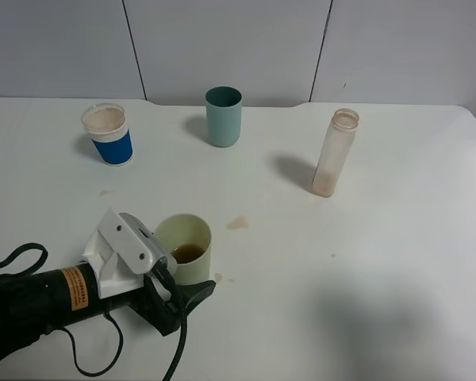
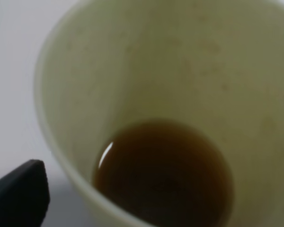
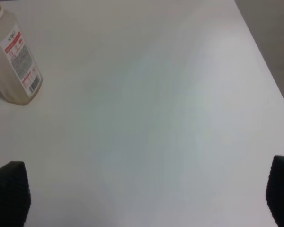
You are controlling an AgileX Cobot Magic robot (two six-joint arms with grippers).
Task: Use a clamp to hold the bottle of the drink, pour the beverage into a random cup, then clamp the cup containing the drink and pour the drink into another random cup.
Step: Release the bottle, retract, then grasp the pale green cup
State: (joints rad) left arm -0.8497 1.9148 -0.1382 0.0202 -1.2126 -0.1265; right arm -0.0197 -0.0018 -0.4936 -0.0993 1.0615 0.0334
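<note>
Overhead view, table [image 1: 397, 262] white.

- Pale yellow-green cup [image 1: 184, 248] stands upright, lower left of centre. A shallow pool of brown beverage [image 1: 189, 253] lies in its bottom. The left wrist view looks straight into this cup [image 2: 146, 80] and onto the liquid [image 2: 163, 172].
- Left gripper [image 1: 181, 279] comes in from the lower left edge, level with the cup. Jaws are spread wide with the cup between them. One dark fingertip [image 2: 19, 194] sits just beside the cup wall with a sliver of table showing between, so no grip.
- Bottle [image 1: 335, 152] stands upright and uncapped, right of centre, well apart from the cups. It looks nearly empty, with a tan tint low down. Label faces the right wrist camera [image 3: 20, 59].
- Right gripper [image 3: 144, 194] is outside the overhead view. Its fingertips are far apart over bare table, holding nothing.
- Blue-sleeved white cup [image 1: 108, 135] at upper left; teal cup [image 1: 224, 116] at upper centre.
- Small brown stain [image 1: 237, 223] just right of the yellow-green cup.
</note>
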